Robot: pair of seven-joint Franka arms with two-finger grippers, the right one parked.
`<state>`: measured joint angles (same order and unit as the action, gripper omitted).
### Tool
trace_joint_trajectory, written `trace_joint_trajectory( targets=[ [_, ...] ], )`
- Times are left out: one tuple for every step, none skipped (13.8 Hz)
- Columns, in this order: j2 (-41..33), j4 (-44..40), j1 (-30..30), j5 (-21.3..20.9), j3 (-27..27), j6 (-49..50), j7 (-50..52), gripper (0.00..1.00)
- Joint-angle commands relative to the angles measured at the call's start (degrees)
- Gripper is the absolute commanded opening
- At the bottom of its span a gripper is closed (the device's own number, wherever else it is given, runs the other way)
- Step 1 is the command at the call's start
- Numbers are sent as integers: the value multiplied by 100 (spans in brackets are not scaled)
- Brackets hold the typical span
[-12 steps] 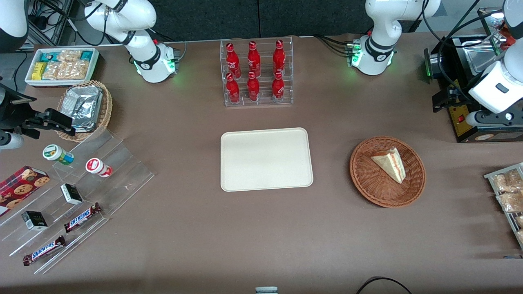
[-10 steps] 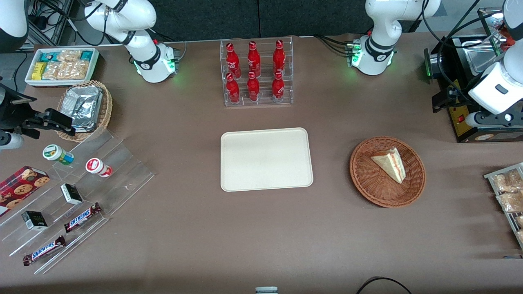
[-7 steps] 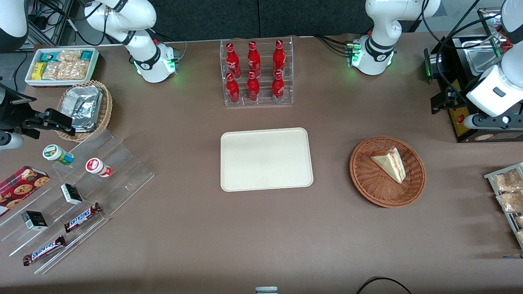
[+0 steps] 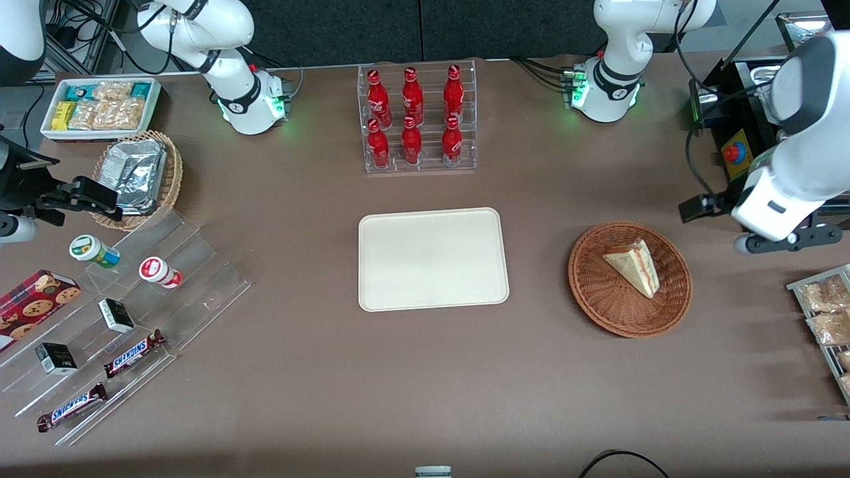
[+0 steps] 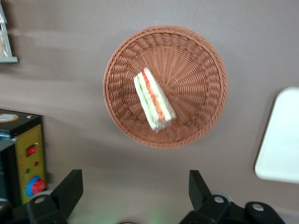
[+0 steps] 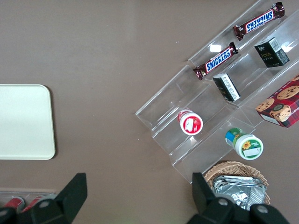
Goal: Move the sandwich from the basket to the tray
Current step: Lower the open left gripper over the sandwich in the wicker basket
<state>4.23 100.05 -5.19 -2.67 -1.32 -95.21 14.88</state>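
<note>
One sandwich [image 4: 633, 266] lies in one reddish-brown wicker basket [image 4: 601, 299] on a brown-covered table [image 4: 398, 385], a triangular wedge of pale beige bread with red, white and green filling layers showing along its cut edge; from the wrist camera it [image 5: 153, 99] sits a little off the middle of the basket [image 5: 196, 70]. One cream-white tray [image 4: 433, 259], flat with rounded corners and a low rim, lies bare near the table's middle, well apart from the basket and toward the parked arm's end from it. The left arm's gripper [image 5: 135, 186] hovers above the table just beside the basket, toward the working arm's end, its two fingers spread wide and holding nothing; one finger [image 5: 71, 188] shows dark against the cloth. Six red bottles [image 4: 412, 116] with white script that cannot be read stand in a clear rack [image 4: 417, 166], farther from the front camera than the tray. At the parked arm's end, a stepped clear display [image 4: 199, 279] carries two bars labelled "SNICKERS" [image 4: 133, 352], two small dark boxes [image 4: 116, 315], two round lidded cups [image 4: 159, 271], one red and one green, and one red cookie box [image 4: 33, 304]. One smaller tan basket [image 4: 174, 179] holds foil-wrapped packs, and one white box of snacks [image 4: 99, 105] sits farther from the camera than that basket. At the working arm's end stands a black machine with a red button [image 4: 732, 152].
</note>
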Motion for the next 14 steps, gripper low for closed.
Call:
trace_joint_trajectory(
  targets=[
    [-89,653,18,-67,27,-759,768,100],
    [-106,926,18,-41,27,-1085,1032,100],
    [-141,1259,18,-50,27,-1392,1139,100],
    [-211,1593,18,-41,27,-1717,1253,100],
    [-273,1901,18,-32,27,-2060,1507,100],
    [-282,2200,1,-41,27,-2455,1805,100],
    [-282,2456,-8,-50,27,-2772,1930,100],
    [-282,2632,-17,-50,27,-2993,1983,100],
    [-274,2747,-9,-50,27,-3143,2088,100],
    [-230,2809,-17,-50,27,-3240,2246,100],
    [-186,2871,-26,-50,35,-3389,2308,100],
    [-160,3002,-26,-50,35,-3599,2318,100],
    [-159,3160,-17,-50,35,-3775,2361,100],
    [-151,3292,-17,-50,35,-4030,2466,100]
  ],
)
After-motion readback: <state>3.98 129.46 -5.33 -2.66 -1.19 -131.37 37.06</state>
